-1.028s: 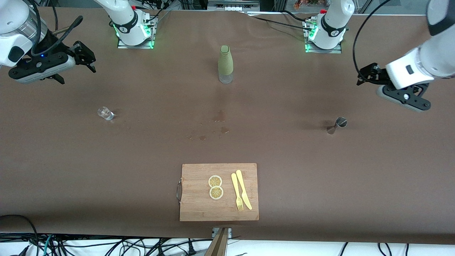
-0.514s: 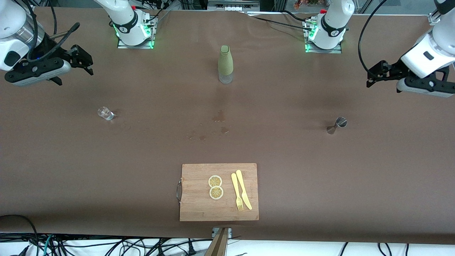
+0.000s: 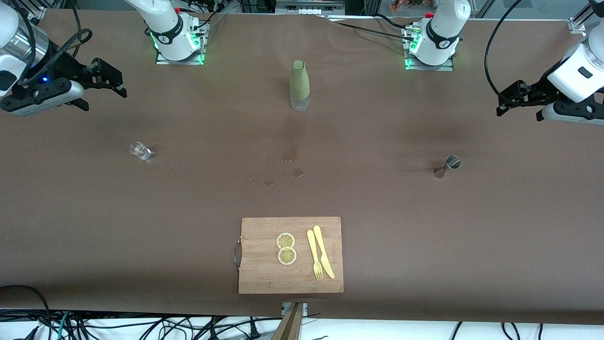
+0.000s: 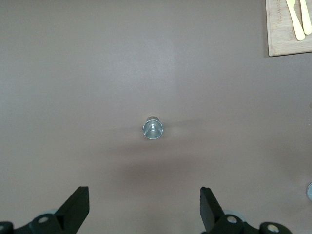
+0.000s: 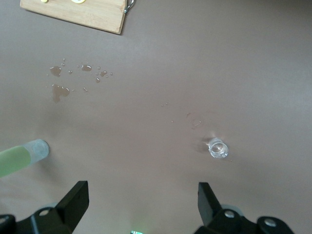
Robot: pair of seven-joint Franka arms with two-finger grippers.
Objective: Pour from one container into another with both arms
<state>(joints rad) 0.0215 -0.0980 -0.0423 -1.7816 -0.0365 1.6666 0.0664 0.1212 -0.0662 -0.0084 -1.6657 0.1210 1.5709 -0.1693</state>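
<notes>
Over at the right arm's end of the table the right gripper (image 3: 106, 78) hangs in the air with its fingers spread wide and nothing between them; its wrist view shows both black fingers (image 5: 73, 197) far apart over bare cloth. The small clear glass (image 3: 140, 150) stands upright on the brown tablecloth (image 3: 188, 198), nearer to the front camera than that gripper and well apart from it. Moving along, a few wet spots (image 3: 290, 156) mark the cloth at mid-table, with the green-sleeved bottle (image 3: 299, 85) standing upright farther from the camera than they are, and the wooden cutting board (image 3: 257, 264) lying nearer, carrying two lemon slices (image 3: 286, 248) beside a yellow fork (image 3: 314, 260) and knife (image 3: 323, 251). Toward the left arm's end, the steel jigger (image 3: 448, 165) stands on the cloth, alone. The left gripper (image 3: 512, 98) is up over the table edge there, jaws wide and holding nothing, its wrist view looking straight down onto the jigger's round rim (image 4: 152, 128)
</notes>
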